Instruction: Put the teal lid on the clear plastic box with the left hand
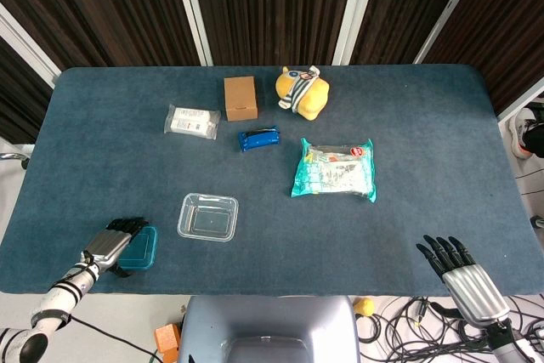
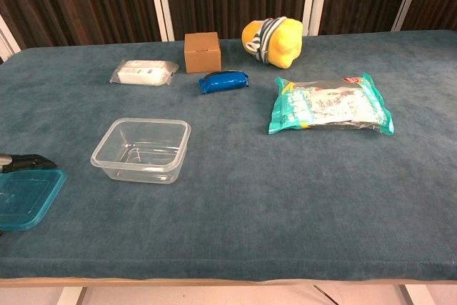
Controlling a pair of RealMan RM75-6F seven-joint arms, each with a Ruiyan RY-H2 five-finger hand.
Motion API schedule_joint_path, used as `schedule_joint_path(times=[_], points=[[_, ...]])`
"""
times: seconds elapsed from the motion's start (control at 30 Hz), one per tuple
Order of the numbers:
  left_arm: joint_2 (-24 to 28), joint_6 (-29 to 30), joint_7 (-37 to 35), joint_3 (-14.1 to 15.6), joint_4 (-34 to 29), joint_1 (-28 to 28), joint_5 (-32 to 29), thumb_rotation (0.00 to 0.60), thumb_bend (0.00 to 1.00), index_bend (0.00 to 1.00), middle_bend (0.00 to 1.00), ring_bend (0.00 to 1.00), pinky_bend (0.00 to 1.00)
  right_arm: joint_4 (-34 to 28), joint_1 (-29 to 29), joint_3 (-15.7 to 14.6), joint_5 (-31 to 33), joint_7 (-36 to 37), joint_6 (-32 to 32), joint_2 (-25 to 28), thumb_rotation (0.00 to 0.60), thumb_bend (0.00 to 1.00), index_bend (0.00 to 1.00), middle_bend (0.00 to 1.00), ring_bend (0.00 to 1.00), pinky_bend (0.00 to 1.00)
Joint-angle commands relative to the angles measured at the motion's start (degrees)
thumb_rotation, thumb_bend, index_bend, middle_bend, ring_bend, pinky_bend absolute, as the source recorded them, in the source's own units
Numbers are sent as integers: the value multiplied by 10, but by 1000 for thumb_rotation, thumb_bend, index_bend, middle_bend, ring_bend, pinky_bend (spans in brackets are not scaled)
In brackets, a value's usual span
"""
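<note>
While the blue table (image 1: 408,167) takes up most of what we see, the biggest thing lying on it is the teal snack bag (image 1: 335,169), well off to the far right of our left hand (image 1: 112,244), closer to the right hand (image 1: 463,274) but still well apart from it. Next down in size is the yellow plush toy (image 1: 303,93) at the far edge, way beyond both hands. The clear plastic box (image 1: 208,217) sits upright and open just to the right of the left hand, near it but not touching, nothing inside from what we can tell. The teal lid (image 2: 25,198) lies flat at the near left corner, and the left hand is right on top of it, fingers draped over its left and far side. We can't tell whether the fingers actually have it pinched or are only resting on it. In the chest view only the dark fingertips (image 2: 25,163) poke in at the lid's far edge. Then there's the brown cardboard box (image 1: 240,98), the white wipes packet (image 1: 191,121) and the little blue packet (image 1: 259,138), all far ahead of the left hand. Our right hand hovers at the near right corner, fingers spread, holding nothing.
</note>
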Motion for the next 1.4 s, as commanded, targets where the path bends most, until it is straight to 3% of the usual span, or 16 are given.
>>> schedule_joint_path(times=[0.03,0.27,0.37,0.43,0.47,0.53,0.63,0.73,0.93,1.2,1.4], points=[[-6,-2,-1,1,10,-1,-2,600,182,0,0,0,0,0,0,0,0,-2,0,0,600,26,0,0,0,0],[-27,-7,15,6,37,-4,-15,600,182,0,30,13,5,1,-1,-1,-2,4,4,3,600,26,0,0,0,0],[-37,-5,16,8,49,-2,-17,600,183,0,137,98,36,1,-1,-1,-1,4,3,3,600,26,0,0,0,0],[-44,-1,13,7,58,0,-13,600,191,37,268,213,89,1,-1,-1,-1,3,2,2,600,26,0,0,0,0],[-48,3,9,7,63,2,-10,600,196,70,320,259,115,1,0,-1,-1,3,2,2,600,26,0,0,0,0],[-53,13,5,6,70,6,-3,600,206,242,520,436,258,1,0,-1,0,3,1,1,600,26,0,0,0,0],[-61,43,-3,2,84,19,10,600,234,520,784,708,546,1,0,-1,0,2,0,1,600,26,0,0,0,0],[-62,70,-14,-1,90,31,24,600,262,660,904,844,705,1,0,-1,0,2,0,1,600,26,0,0,0,0],[-18,120,-31,-5,60,54,46,600,291,753,992,936,809,2,0,-3,-4,3,2,0,600,26,0,0,0,0],[55,186,-38,-20,-32,73,80,600,290,773,1000,943,809,1,1,-3,-4,-3,-2,-3,600,26,0,0,0,0],[97,172,-24,-50,-107,42,85,600,290,762,993,926,788,0,2,-5,-7,-4,-4,-2,600,26,0,0,0,0]])
